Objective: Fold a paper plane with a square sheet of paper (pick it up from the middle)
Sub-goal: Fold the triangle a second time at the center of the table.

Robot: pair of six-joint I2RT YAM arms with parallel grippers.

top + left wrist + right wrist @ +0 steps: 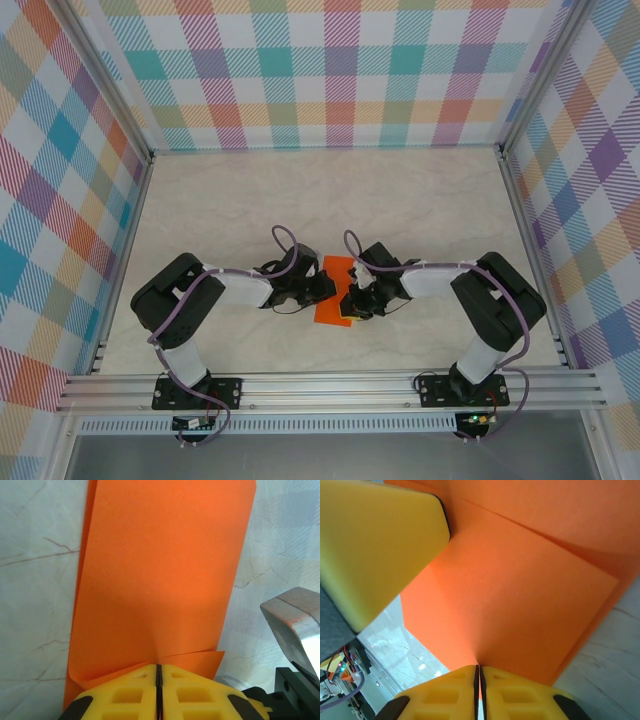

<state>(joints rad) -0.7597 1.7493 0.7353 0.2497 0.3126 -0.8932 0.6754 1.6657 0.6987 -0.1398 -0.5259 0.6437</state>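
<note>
The bright orange sheet of paper is between the two arms near the table's middle front. It is doubled over, with layered edges showing in both wrist views. My left gripper is shut on the paper's left edge; its yellow jaws meet at the sheet in the left wrist view, and the paper puckers there. My right gripper is part open at the opposite edge, the sheet rising from its jaws. The left gripper's yellow finger shows at upper left of the right wrist view.
The pale marbled tabletop is walled by checked panels at the back and sides. An aluminium rail runs along the near edge by the arm bases. The right arm's metal and black body is close beside the paper.
</note>
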